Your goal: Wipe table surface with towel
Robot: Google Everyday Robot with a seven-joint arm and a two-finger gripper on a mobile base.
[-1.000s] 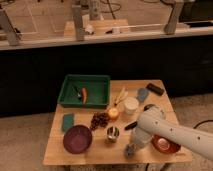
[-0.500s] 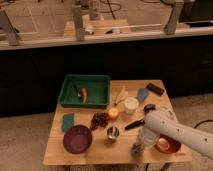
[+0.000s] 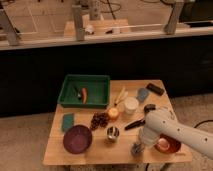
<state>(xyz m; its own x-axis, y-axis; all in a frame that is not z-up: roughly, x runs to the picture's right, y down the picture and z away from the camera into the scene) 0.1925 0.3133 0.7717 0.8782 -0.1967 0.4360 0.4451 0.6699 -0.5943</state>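
Note:
A wooden table point(image 3: 90, 156) holds many items. A small grey-blue folded cloth point(image 3: 143, 94), which looks like the towel, lies at the back right. My gripper point(image 3: 136, 148) hangs from the white arm point(image 3: 165, 129) and sits low over the table's front edge, right of the centre. It is well in front of the cloth and apart from it. The arm comes in from the lower right.
A green tray point(image 3: 102, 80) at the back left holds a carrot point(image 3: 84, 94). A green sponge point(image 3: 68, 121), purple bowl point(image 3: 77, 138), grapes point(image 3: 99, 120), orange fruit point(image 3: 114, 114), metal cup point(image 3: 113, 133), white cup point(image 3: 131, 105), black-handled utensil point(image 3: 134, 124) and orange bowl point(image 3: 167, 145) are there too.
The arm and gripper have shifted a little to the right along the front edge. The table's items have not moved.

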